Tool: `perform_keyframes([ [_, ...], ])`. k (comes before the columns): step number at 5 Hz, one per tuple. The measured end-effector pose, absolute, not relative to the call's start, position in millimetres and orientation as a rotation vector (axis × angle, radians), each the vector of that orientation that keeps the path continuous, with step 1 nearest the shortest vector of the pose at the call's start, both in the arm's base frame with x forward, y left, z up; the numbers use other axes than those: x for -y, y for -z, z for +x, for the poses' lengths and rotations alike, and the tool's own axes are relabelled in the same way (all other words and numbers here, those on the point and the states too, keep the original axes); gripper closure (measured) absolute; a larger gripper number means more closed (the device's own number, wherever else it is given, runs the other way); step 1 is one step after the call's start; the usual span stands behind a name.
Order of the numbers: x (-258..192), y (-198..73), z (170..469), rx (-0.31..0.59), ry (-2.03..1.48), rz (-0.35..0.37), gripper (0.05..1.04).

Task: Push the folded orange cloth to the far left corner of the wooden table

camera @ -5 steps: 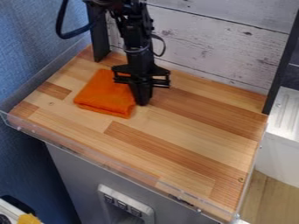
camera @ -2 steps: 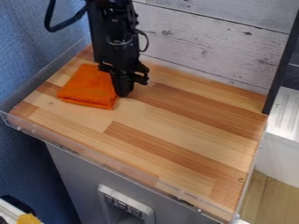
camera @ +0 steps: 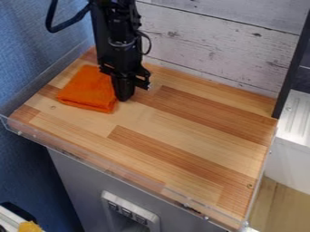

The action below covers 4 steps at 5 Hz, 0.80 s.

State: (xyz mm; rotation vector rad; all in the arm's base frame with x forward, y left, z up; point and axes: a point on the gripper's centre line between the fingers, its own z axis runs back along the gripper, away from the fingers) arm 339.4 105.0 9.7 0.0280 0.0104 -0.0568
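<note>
Clear plastic forms a low guard (camera: pixel 112 171) along the near edge of the wooden counter (camera: pixel 181 131). Beyond it, towards the back left, a folded orange cloth (camera: pixel 88 90) lies flat on the wood. Its right side is right up against my gripper (camera: pixel 124 98), and that contact is where I see trouble. If I press sideways, the layers could bunch or ride over each other, since the fabric is soft and only its own weight holds it down. A push too far left could jam it against the side panel (camera: pixel 42 79); tips too high could skim over its top, and tips too low could scrape the wood.

As for my fingers (camera: pixel 123 86), they point down and look pressed together, with no gap that I can see and no cloth visibly pinched between them. Whether a fold is caught on their hidden side, I cannot tell. Behind me rises the whitewashed plank wall (camera: pixel 212 50).
</note>
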Motion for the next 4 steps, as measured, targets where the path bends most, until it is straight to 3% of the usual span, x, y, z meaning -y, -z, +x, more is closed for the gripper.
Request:
perform_keyframes([
  [2,-116.3,-10.9,339.5,-0.023,0.052,0.006,0.993],
  [3,-121.8,-15.8,337.1,-0.040,0.044,-0.015,0.837],
  [4,-117.3,-28.7,327.7,-0.047,0.041,-0.032,0.574],
])
